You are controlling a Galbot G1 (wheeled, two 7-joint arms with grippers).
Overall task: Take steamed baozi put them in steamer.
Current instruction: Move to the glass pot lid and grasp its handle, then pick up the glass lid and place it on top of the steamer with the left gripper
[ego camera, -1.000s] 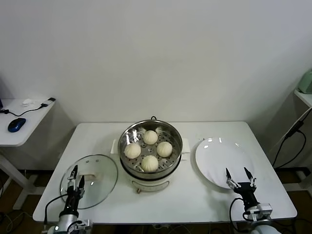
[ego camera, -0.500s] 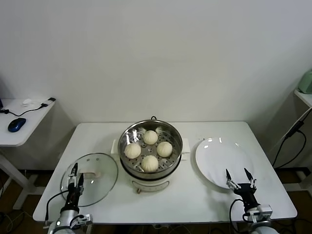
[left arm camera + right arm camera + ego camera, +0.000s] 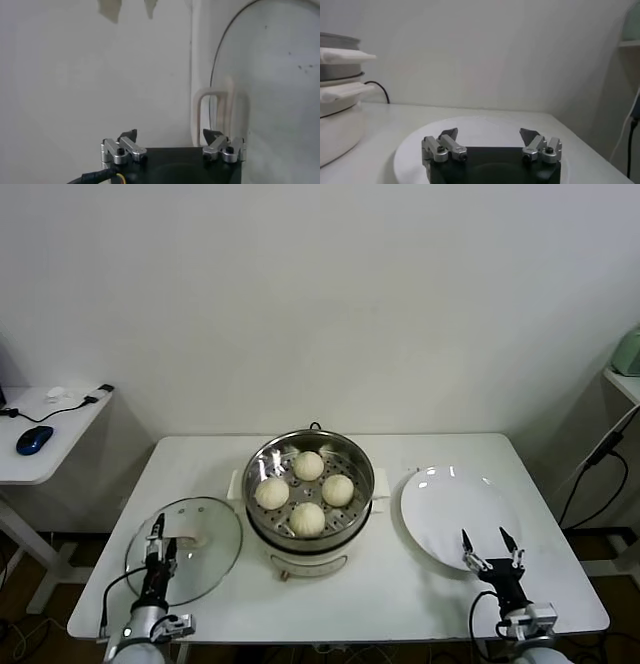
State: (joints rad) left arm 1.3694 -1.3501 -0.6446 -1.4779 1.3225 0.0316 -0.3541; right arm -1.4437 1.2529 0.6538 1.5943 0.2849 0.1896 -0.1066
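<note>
The steel steamer (image 3: 310,484) stands mid-table on its cream-white base, uncovered. Several steamed baozi lie on its perforated tray, among them one at the back (image 3: 309,465) and one at the front (image 3: 307,518). My left gripper (image 3: 162,539) is open and empty, low over the near-left part of the glass lid (image 3: 200,559). In the left wrist view the gripper (image 3: 170,136) faces the lid's handle (image 3: 220,107). My right gripper (image 3: 485,537) is open and empty at the near edge of the white plate (image 3: 450,504). In the right wrist view the gripper (image 3: 489,132) hovers over the bare plate (image 3: 420,145), with the steamer (image 3: 337,100) off to one side.
The plate lies right of the steamer and the lid lies flat to its left. A side table (image 3: 60,454) with a blue mouse (image 3: 34,439) stands beyond the table's left edge. A black cable (image 3: 590,474) hangs at the right. Both arms come up over the table's front edge.
My left gripper has shifted slightly to the right over the lid. The right gripper, the baozi and the steamer have not moved.
</note>
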